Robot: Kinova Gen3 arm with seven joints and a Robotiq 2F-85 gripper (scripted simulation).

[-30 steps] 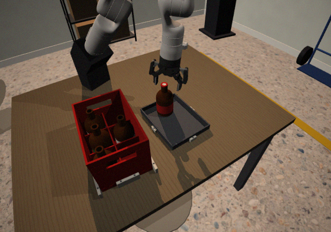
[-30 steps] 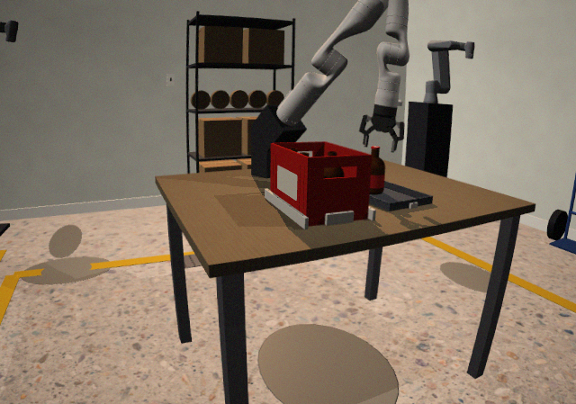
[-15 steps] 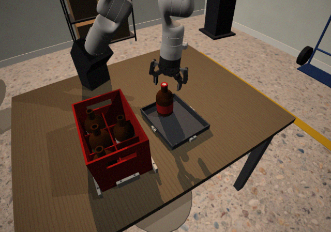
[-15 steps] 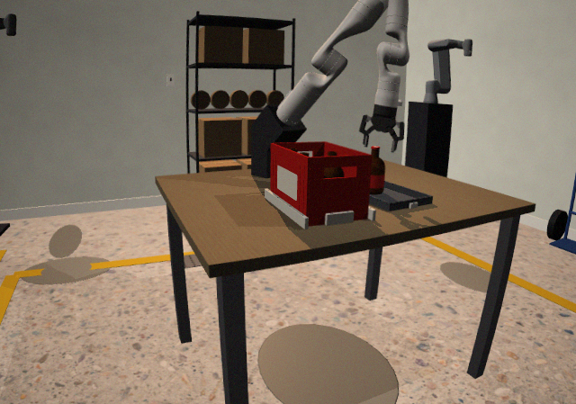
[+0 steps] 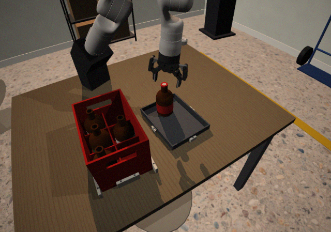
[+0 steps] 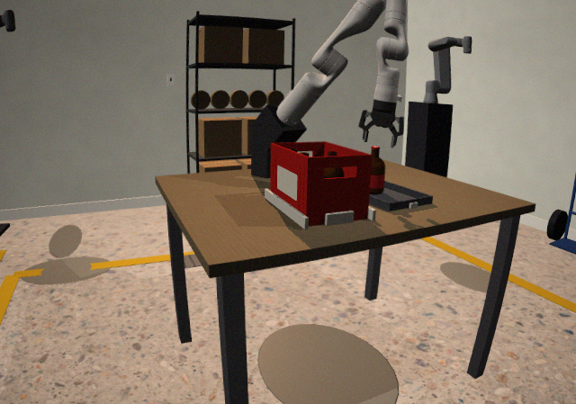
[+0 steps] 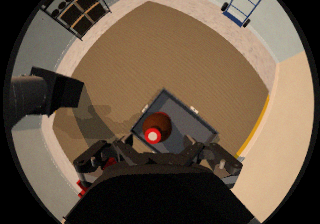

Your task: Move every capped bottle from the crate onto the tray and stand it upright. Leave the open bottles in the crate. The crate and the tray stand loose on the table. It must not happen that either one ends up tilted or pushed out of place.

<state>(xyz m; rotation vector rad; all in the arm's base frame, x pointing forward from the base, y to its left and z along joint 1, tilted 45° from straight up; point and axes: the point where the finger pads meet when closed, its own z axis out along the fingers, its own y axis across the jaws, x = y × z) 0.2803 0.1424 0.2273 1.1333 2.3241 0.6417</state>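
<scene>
The brown table (image 5: 240, 109) (image 6: 241, 246) (image 7: 190, 49) holds a red crate (image 5: 125, 174) (image 6: 337, 200) and a gray tray (image 5: 190, 117) (image 6: 400, 201) (image 7: 187, 121), side by side but apart. White blocks (image 5: 128, 179) (image 6: 338, 217) sit beside the crate. The arm's black base (image 5: 92, 76) (image 6: 261, 157) (image 7: 67, 91) stands there too.

Above the claw (image 5: 166, 83) (image 6: 379, 140) (image 7: 158, 140), black with angular jointed fingers, rises a smooth light-grey arm (image 5: 170, 41) (image 6: 387, 84) of rounded segments, marked by thin seam lines, with a small pale protrusion (image 5: 184, 41) (image 6: 399, 97) just above the claw's dark collar.
</scene>
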